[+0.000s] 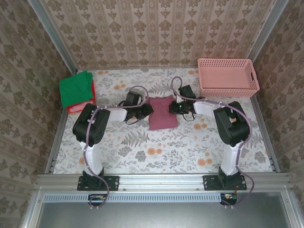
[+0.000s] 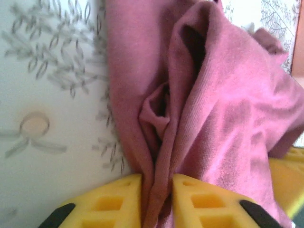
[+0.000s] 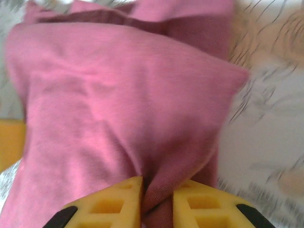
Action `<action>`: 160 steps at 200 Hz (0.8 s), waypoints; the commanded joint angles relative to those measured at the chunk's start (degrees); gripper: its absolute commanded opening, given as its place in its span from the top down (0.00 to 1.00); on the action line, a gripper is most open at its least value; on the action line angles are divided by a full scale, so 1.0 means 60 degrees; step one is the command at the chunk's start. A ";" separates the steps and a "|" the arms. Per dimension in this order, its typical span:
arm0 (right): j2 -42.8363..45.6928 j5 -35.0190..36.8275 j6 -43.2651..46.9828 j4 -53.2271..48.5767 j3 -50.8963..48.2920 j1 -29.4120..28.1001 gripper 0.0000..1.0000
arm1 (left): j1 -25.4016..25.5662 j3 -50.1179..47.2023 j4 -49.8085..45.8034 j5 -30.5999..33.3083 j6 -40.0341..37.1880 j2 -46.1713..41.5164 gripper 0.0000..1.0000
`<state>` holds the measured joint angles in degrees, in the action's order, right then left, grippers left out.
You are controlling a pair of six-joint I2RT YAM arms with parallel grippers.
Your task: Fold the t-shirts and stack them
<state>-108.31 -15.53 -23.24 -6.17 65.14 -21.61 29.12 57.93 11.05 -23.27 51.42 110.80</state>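
from the overhead camera, the maroon t-shirt (image 1: 161, 114) lies as a folded oblong near the middle of the flowered table (image 1: 142, 147), between the two arms. the left gripper (image 1: 148, 110) meets its left edge and the right gripper (image 1: 172, 108) meets its right edge; at this size i cannot tell from above how the jaws stand. at the far left corner a green t-shirt (image 1: 76, 89) lies folded on top of a red t-shirt (image 1: 71, 109), whose edge peeks out beneath and beside it. the pink basket (image 1: 228, 61) stands at the far right corner, well apart from the shirts, and its lattice floor shows pink right across. on the left wrist camera, the left gripper (image 2: 156, 184) is slightly open and opening around a bunched fold of the maroon t-shirt (image 2: 223, 118), the cloth lying between the two yellow fingers (image 2: 116, 202) and rising in deep creases beyond them, with the table (image 2: 47, 95) showing to the left. on the right wrist camera, the right gripper (image 3: 156, 187) is likewise slightly open and opening around the maroon t-shirt (image 3: 118, 95), a pleat of cloth lying between its yellow fingers (image 3: 199, 204); the shirt spreads smooth and broad ahead, with a darker hem across its far edge, and the table (image 3: 266, 118) lies blurred to the right.
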 commanded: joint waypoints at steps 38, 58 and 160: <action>0.1270 0.1615 0.0289 -0.0437 0.0000 -0.0016 0.37 | 0.0296 0.0191 -0.2028 0.1094 -0.1580 -0.1284 0.45; 0.0776 0.1821 0.0028 -0.0409 0.0346 0.0026 0.37 | 0.0215 0.0857 -0.2167 0.1036 -0.1760 -0.0845 0.44; -0.0377 0.1358 -0.0343 -0.0145 0.1145 0.0092 0.93 | 0.0053 0.2927 -0.2735 0.0907 -0.1993 0.0965 0.90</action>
<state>-111.13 -6.15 -24.53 -7.03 70.59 -21.26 29.93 73.06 -3.60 -17.69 40.58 116.20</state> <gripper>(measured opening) 0.148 0.244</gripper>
